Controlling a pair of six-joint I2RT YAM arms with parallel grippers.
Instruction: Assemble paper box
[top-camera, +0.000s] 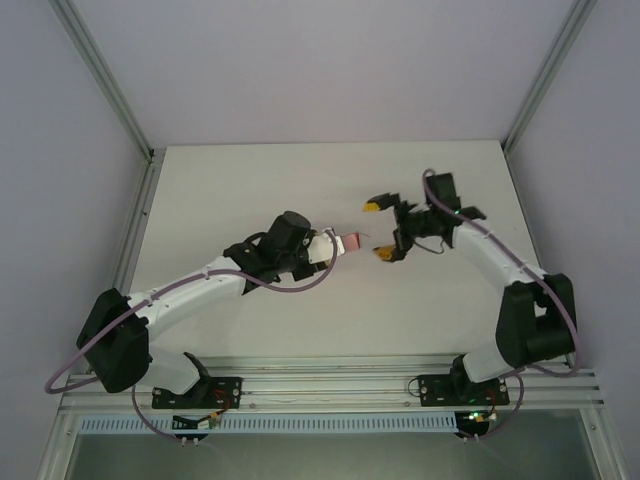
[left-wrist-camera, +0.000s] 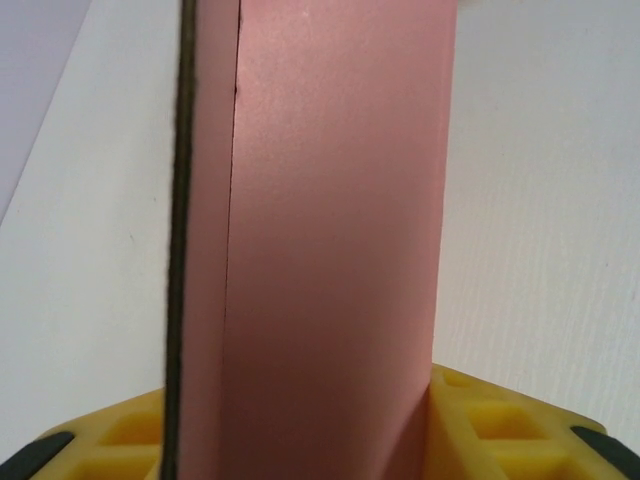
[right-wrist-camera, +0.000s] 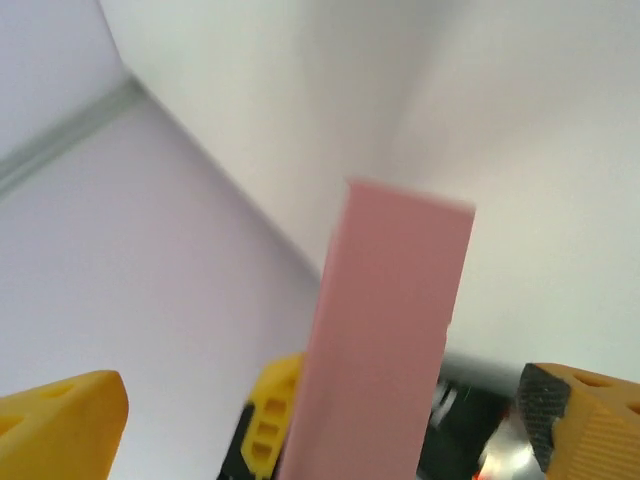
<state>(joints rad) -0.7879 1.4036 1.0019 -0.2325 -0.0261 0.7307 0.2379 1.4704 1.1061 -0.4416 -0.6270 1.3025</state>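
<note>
Your left claw (top-camera: 337, 245) pinches one end of the small pink rectangular box of smooth thin card (top-camera: 352, 241), over the matte white counter (top-camera: 250, 190). Its free end points at your right claw (top-camera: 379, 231), which is spread wide. Bring that claw in squarely and close gently, because thin card probably creases easily.

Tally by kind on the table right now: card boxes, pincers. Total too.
pink paper box: 1
pincers: 2, the left pincer and the right pincer
Total: 3
</note>
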